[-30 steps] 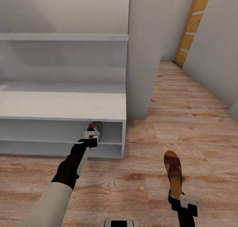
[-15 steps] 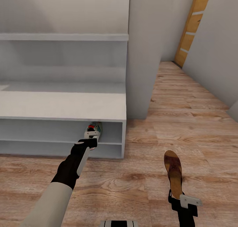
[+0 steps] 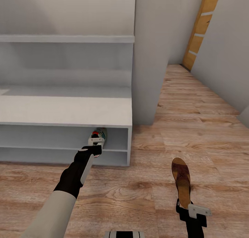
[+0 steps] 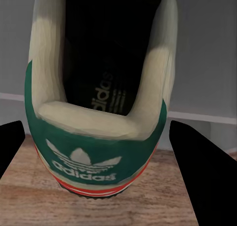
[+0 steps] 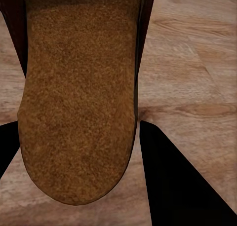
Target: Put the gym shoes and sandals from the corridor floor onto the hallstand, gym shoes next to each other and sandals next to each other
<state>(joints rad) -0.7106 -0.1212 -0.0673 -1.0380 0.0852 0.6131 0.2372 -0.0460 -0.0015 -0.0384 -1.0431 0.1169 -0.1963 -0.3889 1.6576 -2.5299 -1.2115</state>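
Left gripper (image 3: 92, 148) is spread around the gym shoe (image 3: 97, 137) heel, lower centre; the heel overhangs the hallstand (image 3: 65, 110) shelf and could tip out. Right gripper (image 3: 189, 209) pinches a sandal (image 3: 182, 181).

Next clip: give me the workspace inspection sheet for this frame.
Surface: wood plank floor.
Job's things: sneaker toe-first in the rack, upper open shelf, near its right end; sandal at the right tool.
Clutter: nothing seen.
Grippers: left tool at the sneaker's heel, fingers either side in its wrist view, grip unclear; right tool at the sandal's heel, grip unclear.
Cables: nothing seen.
Surroundings: grey walls, wooden door down the corridor.
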